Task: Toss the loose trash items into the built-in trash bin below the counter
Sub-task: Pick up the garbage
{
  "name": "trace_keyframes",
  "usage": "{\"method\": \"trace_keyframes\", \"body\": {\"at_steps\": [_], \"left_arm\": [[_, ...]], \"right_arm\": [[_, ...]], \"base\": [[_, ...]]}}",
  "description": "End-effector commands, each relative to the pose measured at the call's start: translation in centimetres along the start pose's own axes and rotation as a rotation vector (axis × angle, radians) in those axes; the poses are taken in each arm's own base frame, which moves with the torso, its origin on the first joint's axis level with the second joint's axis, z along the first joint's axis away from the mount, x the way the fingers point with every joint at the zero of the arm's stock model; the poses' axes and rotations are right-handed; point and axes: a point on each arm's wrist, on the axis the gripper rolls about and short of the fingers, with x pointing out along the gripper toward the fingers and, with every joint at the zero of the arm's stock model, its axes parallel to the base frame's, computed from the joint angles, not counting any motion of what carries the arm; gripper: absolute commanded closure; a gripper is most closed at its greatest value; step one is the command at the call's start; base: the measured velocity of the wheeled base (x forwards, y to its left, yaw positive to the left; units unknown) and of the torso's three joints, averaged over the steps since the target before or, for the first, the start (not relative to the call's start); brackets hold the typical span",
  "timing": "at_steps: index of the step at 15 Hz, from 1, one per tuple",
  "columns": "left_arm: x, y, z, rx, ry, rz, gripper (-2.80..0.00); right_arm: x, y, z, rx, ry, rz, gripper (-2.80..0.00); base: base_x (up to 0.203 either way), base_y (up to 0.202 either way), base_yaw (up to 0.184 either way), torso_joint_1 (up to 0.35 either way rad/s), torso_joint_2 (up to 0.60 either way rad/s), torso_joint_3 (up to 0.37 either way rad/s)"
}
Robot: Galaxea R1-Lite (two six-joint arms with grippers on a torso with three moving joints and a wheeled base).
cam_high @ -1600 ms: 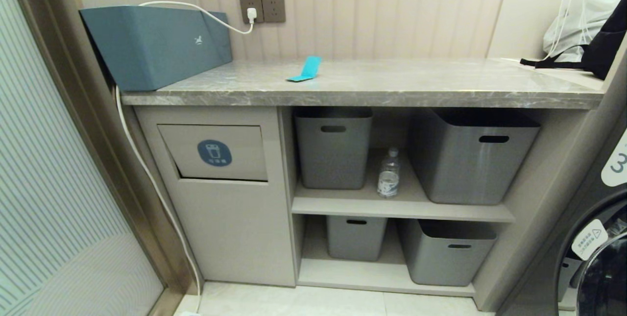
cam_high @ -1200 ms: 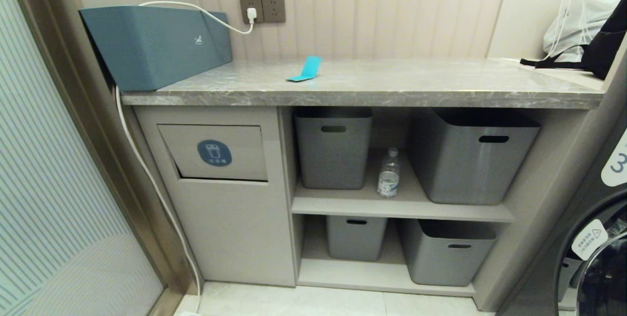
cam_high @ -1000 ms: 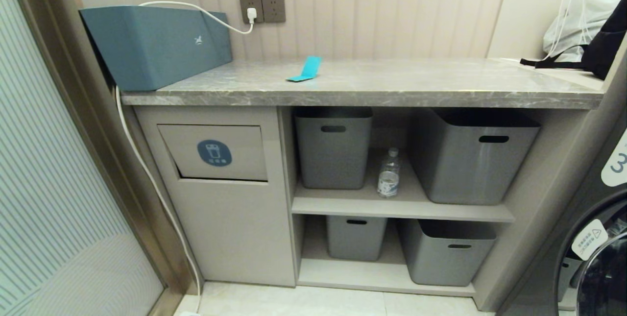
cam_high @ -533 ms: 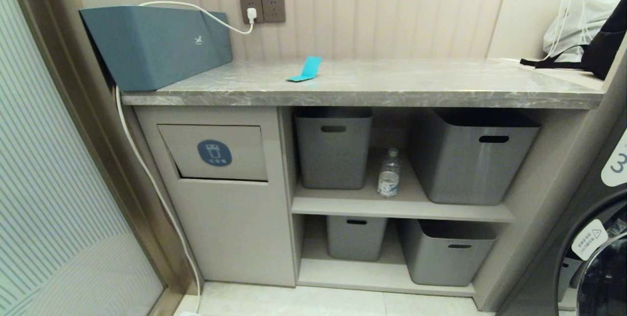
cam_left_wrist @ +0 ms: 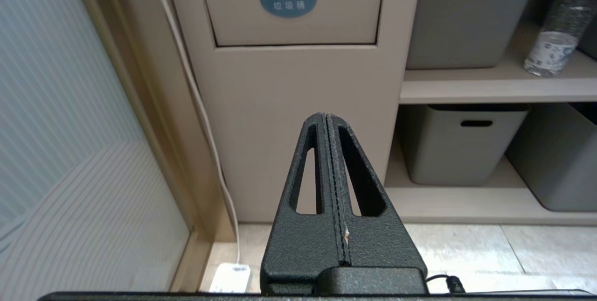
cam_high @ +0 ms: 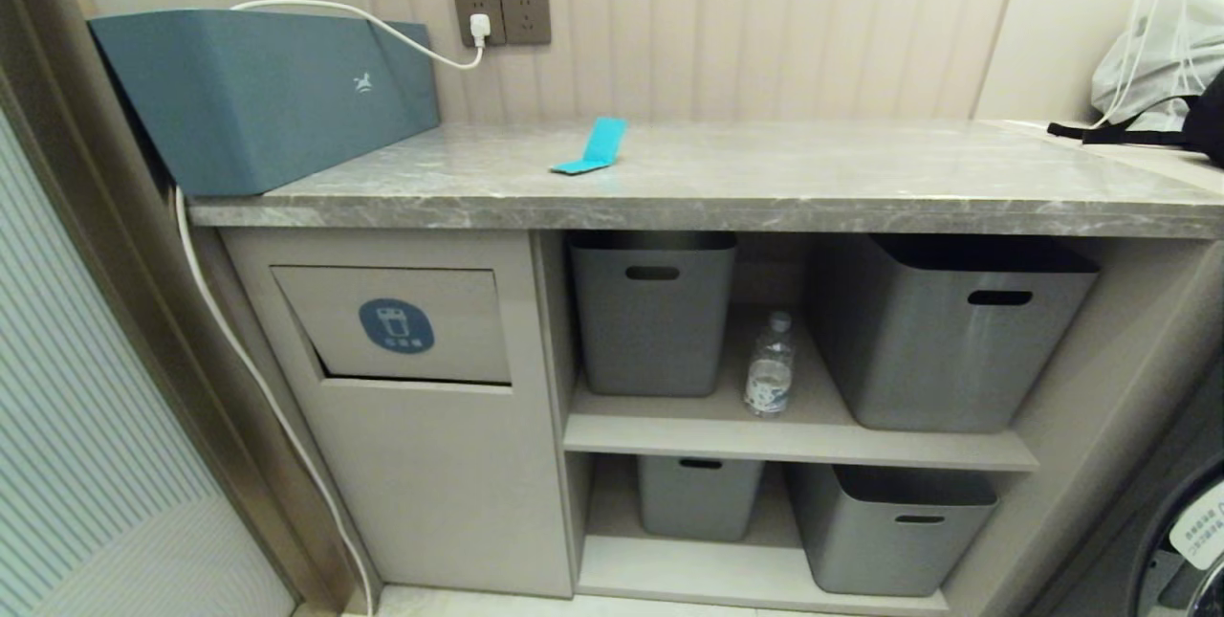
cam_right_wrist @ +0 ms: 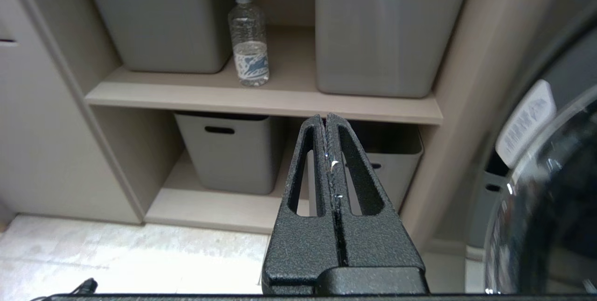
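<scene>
Nothing is in hand yet — the left gripper and right gripper both have their jaws pressed together with nothing between them, and neither shows in the head view. The step in hand, as I judge it, is the approach and first pick.

The strip sits bent on the counter, one end raised, in the upper middle of the head view, well apart from the blue box at upper left. The bottle stands upright on the upper shelf, right of centre in that frame, in the gap between two tubs. The bin flap sits at left centre, shut, its blue sticker facing out.

To do this well:

- The jaws must part before either item is reached.
- The strip is thin and bent — it likely wants a pinch on its raised folded end rather than a straight press down onto stone.
- The bottle looks light and near empty, so a nudge could topple it; a level approach straight into the gap, clamping the label band, seems safest.
- The tubs crowd both sides, so the fingers should enter narrow.
- The flap probably has to be pushed in to admit the trash; the item should go well inside before release.
</scene>
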Motion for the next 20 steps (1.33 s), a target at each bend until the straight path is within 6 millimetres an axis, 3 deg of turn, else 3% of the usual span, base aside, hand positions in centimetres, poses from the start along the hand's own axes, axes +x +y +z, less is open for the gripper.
{"method": "trace_keyframes", "body": {"at_steps": [1, 4, 20], "left_arm": [[0.00, 0.00, -0.01, 0.000, 0.000, 0.000, 0.00], [0.00, 0.00, 0.00, 0.000, 0.000, 0.001, 0.00], [0.00, 0.02, 0.04, -0.046, -0.004, 0.009, 0.00]], "right_arm": [[0.00, 0.00, 0.00, -0.002, 0.000, 0.000, 0.00], [0.00, 0.00, 0.01, -0.002, -0.001, 0.000, 0.00], [0.00, 0.01, -0.04, -0.042, 0.004, 0.005, 0.00]], "base": [[0.197, 0.000, 0.002, 0.006, 0.00, 0.003], [0.148, 0.000, 0.003, 0.007, 0.01, 0.003], [0.000, 0.000, 0.000, 0.000, 0.00, 0.000]]}}
